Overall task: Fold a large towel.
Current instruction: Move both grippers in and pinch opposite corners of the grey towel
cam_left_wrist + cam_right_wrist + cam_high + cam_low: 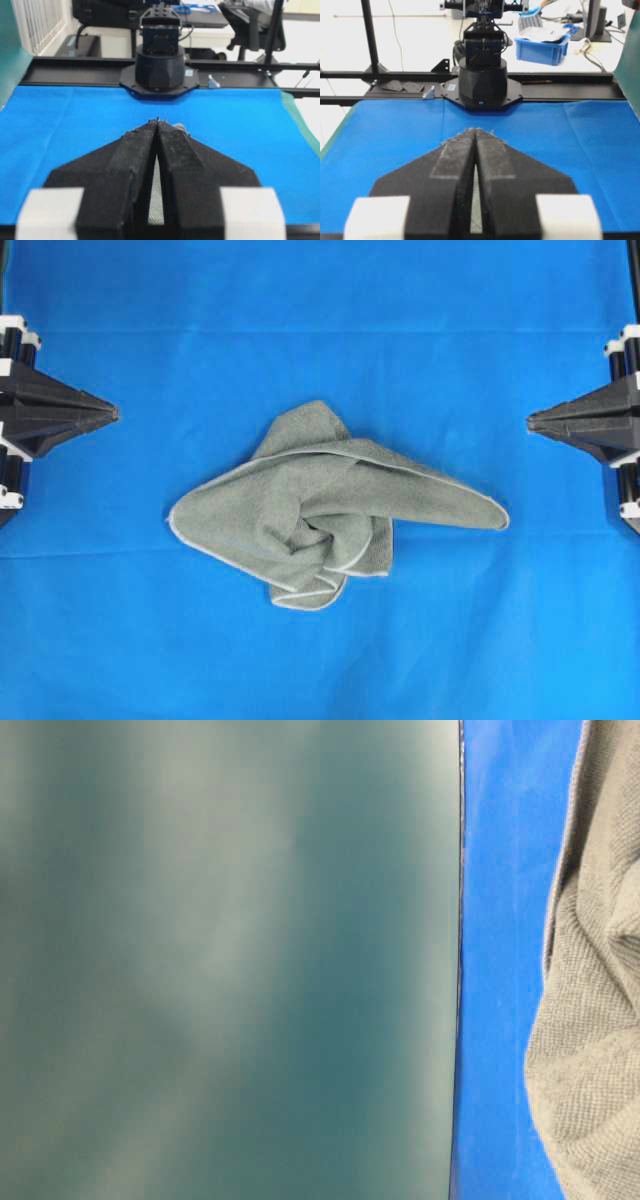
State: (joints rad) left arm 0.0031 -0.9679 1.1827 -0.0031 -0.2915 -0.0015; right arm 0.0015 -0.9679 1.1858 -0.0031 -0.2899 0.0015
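Observation:
The large towel (330, 505) lies crumpled and twisted in the middle of the blue sheet (320, 300), grey-green with a pale hem. One pointed flap reaches right, a rounded one left. My left gripper (113, 413) hovers at the left edge, shut and empty, well apart from the towel. My right gripper (530, 421) mirrors it at the right edge, also shut and empty. In the left wrist view the left gripper (158, 121) has its fingertips pressed together, and a sliver of towel (156, 200) shows through the slit. The right gripper (475, 131) looks the same in its own view.
Each wrist view shows the opposite arm's black base (160, 65) (482, 80) at the far end of the sheet. The table-level view is mostly filled by a blurred dark-green panel (220, 960), with the towel (590, 1020) at its right.

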